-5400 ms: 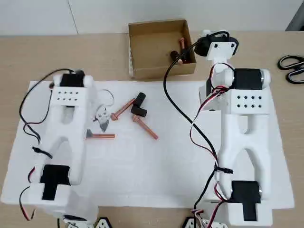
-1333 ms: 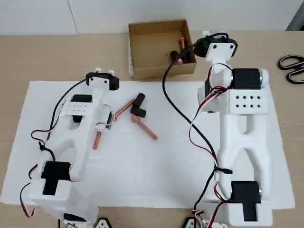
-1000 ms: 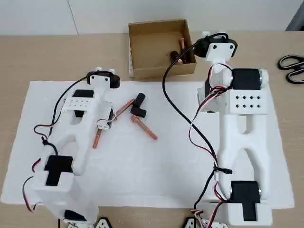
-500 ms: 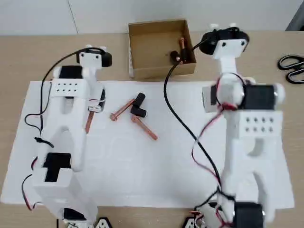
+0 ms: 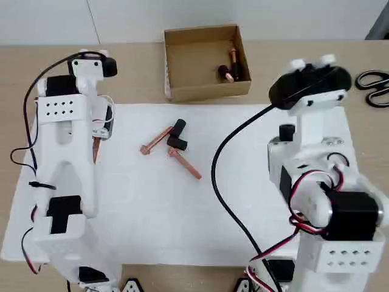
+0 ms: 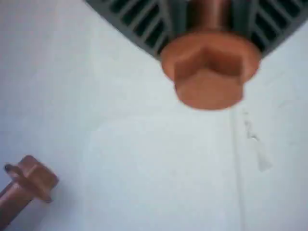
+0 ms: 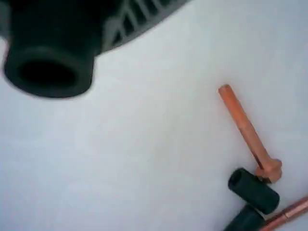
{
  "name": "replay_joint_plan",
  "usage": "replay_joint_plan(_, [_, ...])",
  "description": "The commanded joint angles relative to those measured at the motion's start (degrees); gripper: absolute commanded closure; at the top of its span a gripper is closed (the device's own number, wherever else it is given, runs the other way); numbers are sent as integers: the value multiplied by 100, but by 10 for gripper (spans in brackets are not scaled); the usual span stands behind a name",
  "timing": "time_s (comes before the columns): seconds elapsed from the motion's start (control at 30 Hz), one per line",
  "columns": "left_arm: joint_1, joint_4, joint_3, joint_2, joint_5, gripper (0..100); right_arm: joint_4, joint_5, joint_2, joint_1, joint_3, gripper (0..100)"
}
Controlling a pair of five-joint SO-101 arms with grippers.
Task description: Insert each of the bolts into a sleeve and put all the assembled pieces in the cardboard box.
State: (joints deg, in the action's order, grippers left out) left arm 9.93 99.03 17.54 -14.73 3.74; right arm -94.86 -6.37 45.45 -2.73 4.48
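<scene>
My left gripper (image 5: 99,139) is shut on a copper bolt (image 5: 96,149) above the mat's left part; the left wrist view shows its hex head (image 6: 209,72) between the jaws (image 6: 209,14). My right gripper (image 5: 285,135) hangs high over the mat's right side, shut on a black sleeve (image 7: 48,60) whose open bore faces the camera. On the mat's middle lie two black sleeves (image 5: 177,127) (image 5: 177,143) and two loose bolts (image 5: 157,140) (image 5: 186,163). The cardboard box (image 5: 182,91) at the back holds assembled pieces (image 5: 229,68).
The white mat (image 5: 182,225) covers most of the wooden table. Scissors (image 5: 374,85) lie at the far right. A black cable (image 5: 219,176) from the right arm loops over the mat. A loose bolt (image 6: 24,187) lies to the right of the left gripper.
The left arm carried its bolt from beside the loose parts to the left. The right arm drew back from the box and rose over the mat's right side.
</scene>
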Motion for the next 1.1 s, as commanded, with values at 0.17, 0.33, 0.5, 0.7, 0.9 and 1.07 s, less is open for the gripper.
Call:
replay_joint_plan(0.17, [-123, 132, -259, 1055, 9, 994, 101, -888, 1332, 110, 536, 995])
replay_joint_plan(0.33, [-123, 132, -303, 1591, 26, 994, 391, -800, 2062, 92, 1090, 993])
replay_joint_plan(0.5, [-114, 132, -303, 1890, 18, 994, 1508, 193, 3213, 92, 2365, 992])
replay_joint_plan(0.7, [-123, 132, -303, 2444, -290, 994, 2747, 325, 4998, 101, 4545, 992])
replay_joint_plan(0.9, [-607, 123, -303, 2716, -1371, 994, 3881, 308, 5807, 92, 6163, 994])
replay_joint_plan(1.07, [-1521, 26, -286, 2752, -2084, 994, 4611, 308, 5692, 57, 6585, 995])
